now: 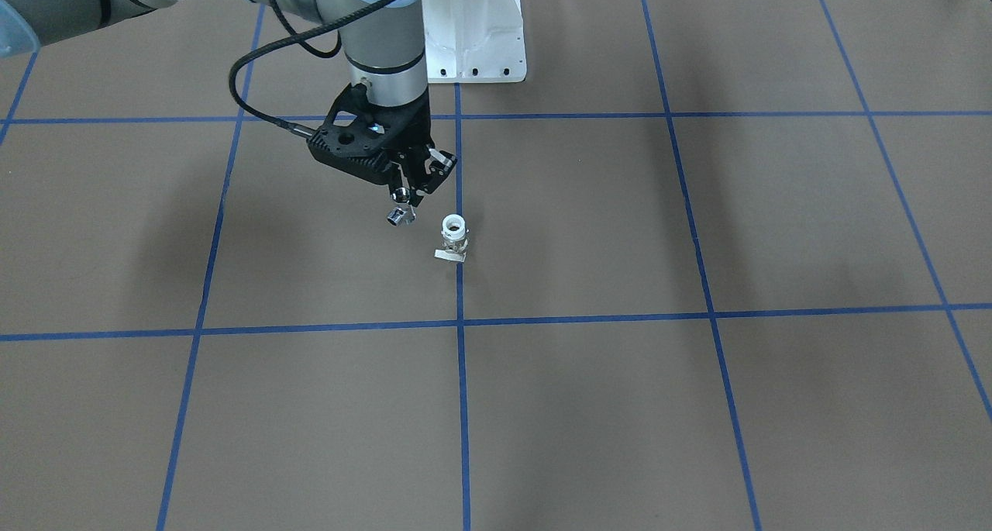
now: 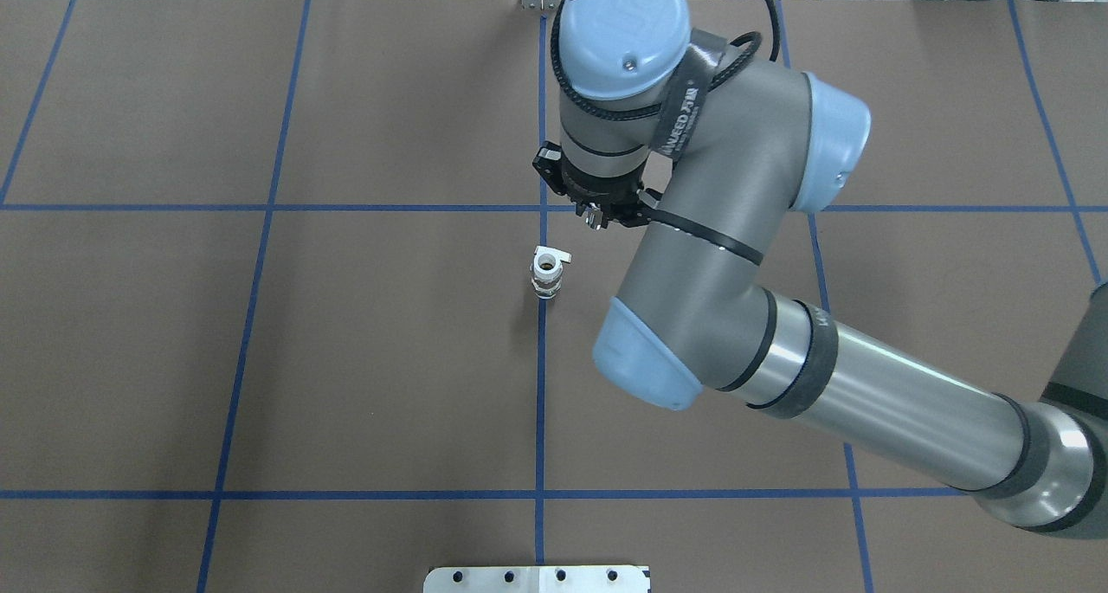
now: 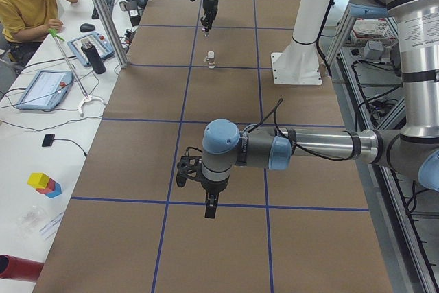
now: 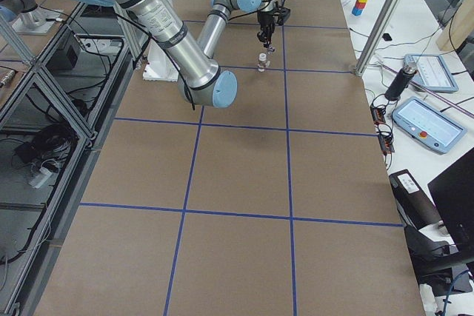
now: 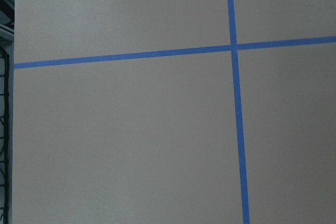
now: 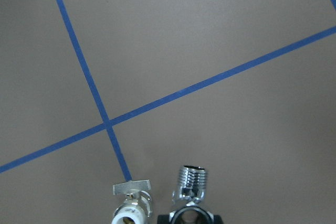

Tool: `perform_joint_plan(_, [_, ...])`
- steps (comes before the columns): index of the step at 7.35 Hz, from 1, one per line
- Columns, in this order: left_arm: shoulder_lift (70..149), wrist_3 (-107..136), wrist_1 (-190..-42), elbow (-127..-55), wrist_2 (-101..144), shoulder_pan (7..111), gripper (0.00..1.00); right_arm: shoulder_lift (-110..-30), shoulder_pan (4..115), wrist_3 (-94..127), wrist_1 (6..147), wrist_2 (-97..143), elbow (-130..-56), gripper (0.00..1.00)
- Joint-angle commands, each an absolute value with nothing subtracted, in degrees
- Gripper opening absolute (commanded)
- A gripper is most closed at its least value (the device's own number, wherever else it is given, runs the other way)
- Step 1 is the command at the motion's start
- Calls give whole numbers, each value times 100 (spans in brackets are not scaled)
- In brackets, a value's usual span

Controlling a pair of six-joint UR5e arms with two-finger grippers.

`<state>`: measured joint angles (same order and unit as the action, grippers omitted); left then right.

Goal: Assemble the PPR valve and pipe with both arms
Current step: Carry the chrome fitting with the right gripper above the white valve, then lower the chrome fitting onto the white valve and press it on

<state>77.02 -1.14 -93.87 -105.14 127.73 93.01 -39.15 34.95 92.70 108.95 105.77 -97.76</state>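
The PPR valve (image 1: 454, 236) stands upright on the brown table at a blue tape line, white collar up and pale tab at its base. It also shows in the overhead view (image 2: 547, 273) and the right wrist view (image 6: 131, 209). My right gripper (image 1: 404, 196) is shut on the chrome pipe (image 1: 397, 217) and holds it well above the table, close beside the valve and apart from it. The pipe's threaded end (image 6: 191, 182) points away from the gripper. My left gripper (image 3: 209, 205) hangs over the table far from both parts; I cannot tell whether it is open or shut.
A white bolted pedestal (image 1: 473, 27) stands behind the right gripper. Blue tape lines (image 5: 233, 103) grid the brown table. An operator (image 3: 27, 5), tablets and a bottle (image 3: 92, 56) are on a side desk beyond the table's edge.
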Motion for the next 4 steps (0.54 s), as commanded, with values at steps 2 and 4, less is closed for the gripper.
perform_joint_plan(2, [7699, -114, -9378, -10512, 12771, 9299, 100, -3551, 2998, 9790, 10864, 10152, -9281, 0])
perform_joint_plan(4, [7699, -114, -9378, -10512, 12771, 9299, 100, -3463, 2910, 9817, 10689, 9873, -9142, 0])
